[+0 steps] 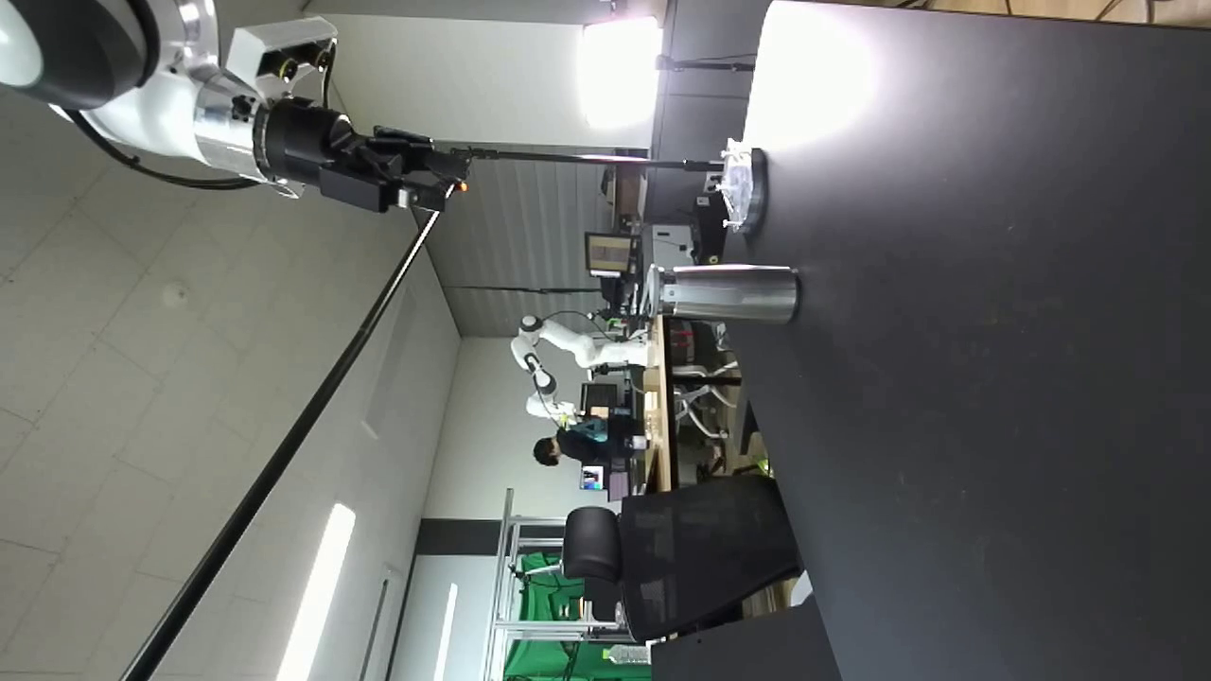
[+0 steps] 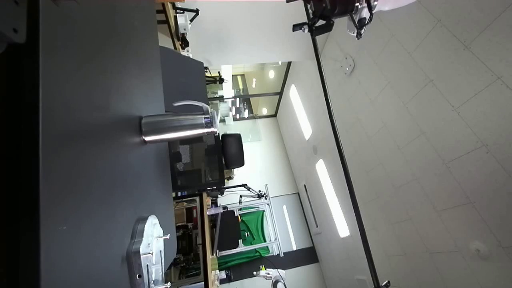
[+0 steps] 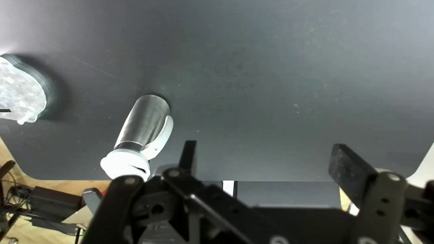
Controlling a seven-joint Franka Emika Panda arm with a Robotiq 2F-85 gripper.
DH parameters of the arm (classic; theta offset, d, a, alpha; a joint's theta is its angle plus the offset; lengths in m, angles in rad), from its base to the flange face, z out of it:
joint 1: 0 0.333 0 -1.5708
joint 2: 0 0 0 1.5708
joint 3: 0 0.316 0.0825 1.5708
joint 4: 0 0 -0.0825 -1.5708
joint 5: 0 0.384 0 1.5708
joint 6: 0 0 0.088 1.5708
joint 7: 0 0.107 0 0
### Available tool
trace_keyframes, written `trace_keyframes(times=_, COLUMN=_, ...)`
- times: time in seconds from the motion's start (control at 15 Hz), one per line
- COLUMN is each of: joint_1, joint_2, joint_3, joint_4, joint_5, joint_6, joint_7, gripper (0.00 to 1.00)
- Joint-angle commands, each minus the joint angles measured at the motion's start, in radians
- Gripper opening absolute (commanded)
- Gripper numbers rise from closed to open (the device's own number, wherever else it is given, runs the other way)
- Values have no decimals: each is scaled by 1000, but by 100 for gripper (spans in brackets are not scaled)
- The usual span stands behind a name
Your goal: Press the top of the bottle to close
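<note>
Approach seems pending: black two-fingered gripper point(image 3: 266, 159) spread. Pressing likely needs alignment above silver-steel cylindrical bottle point(image 3: 139, 130), wrist-view nine o'clock.

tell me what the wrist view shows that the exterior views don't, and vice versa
Only the wrist view shows the top face of the round white lid, with a dark gap. Only the exterior views show the bright green cloth and long white ceiling lights. Both share the silver cylindrical metal bottle, dark grey tabletop and low dark-based object with a pale top.
</note>
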Motion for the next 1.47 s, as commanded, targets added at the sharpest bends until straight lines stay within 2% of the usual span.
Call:
trace_keyframes(times=0.0, joint_1=-54, joint_2=178, joint_3=-16, joint_4=59, joint_5=-25, joint_6=173, joint_7=51, gripper=100)
trace_keyframes(times=0.2, joint_1=-107, joint_2=367, joint_3=-33, joint_4=124, joint_5=-18, joint_6=365, joint_7=108, gripper=100)
trace_keyframes(times=0.4, joint_1=-145, joint_2=557, joint_3=-37, joint_4=231, joint_5=-34, joint_6=490, joint_7=184, gripper=100)
trace_keyframes(times=0.47, joint_1=-152, joint_2=625, joint_3=-45, joint_4=282, joint_5=-37, joint_6=515, joint_7=200, gripper=75)
trace_keyframes(times=0.53, joint_1=-157, joint_2=689, joint_3=-54, joint_4=338, joint_5=-46, joint_6=534, joint_7=223, gripper=73)
trace_keyframes(times=0.6, joint_1=-157, joint_2=744, joint_3=-63, joint_4=390, joint_5=-53, joint_6=539, joint_7=248, gripper=67)
trace_keyframes(times=0.87, joint_1=-142, joint_2=934, joint_3=-98, joint_4=617, joint_5=-22, joint_6=477, joint_7=295, gripper=37)
trace_keyframes(times=1.2, joint_1=-171, joint_2=1039, joint_3=-60, joint_4=810, joint_5=81, joint_6=232, joint_7=238, gripper=3)
trace_keyframes(times=1.33, joint_1=-184, joint_2=1059, joint_3=-43, joint_4=876, joint_5=125, joint_6=90, joint_7=204, gripper=0)
trace_keyframes(times=1.4, joint_1=-163, joint_2=1026, joint_3=-63, joint_4=785, joint_5=91, joint_6=195, joint_7=224, gripper=7)
